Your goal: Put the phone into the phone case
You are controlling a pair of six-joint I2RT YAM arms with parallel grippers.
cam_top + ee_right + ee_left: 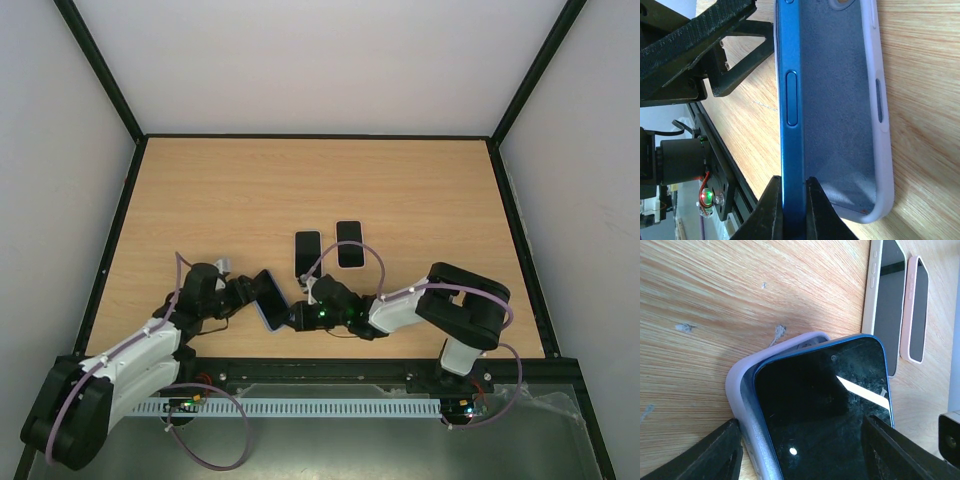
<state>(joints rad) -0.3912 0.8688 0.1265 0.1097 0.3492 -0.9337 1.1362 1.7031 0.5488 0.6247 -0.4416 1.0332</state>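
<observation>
The right hand (793,205) pinches the blue phone (790,100) by its edge at bottom centre. The phone runs lengthwise up the frame, tilted half out of the lilac case (877,125) at its right on the counter (925,75). The left hand (805,452) straddles both; whether it clamps, I cannot tell.

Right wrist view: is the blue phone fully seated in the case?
No, the blue phone sits tilted, its side raised out of the lilac case.

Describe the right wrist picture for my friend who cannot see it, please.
A blue phone, seen edge-on, is pinched at its near end by the right arm's jaws. Beside it gapes a lilac case, its grey-blue lining showing, over a wooden table; the black left arm fills the upper left.
</observation>
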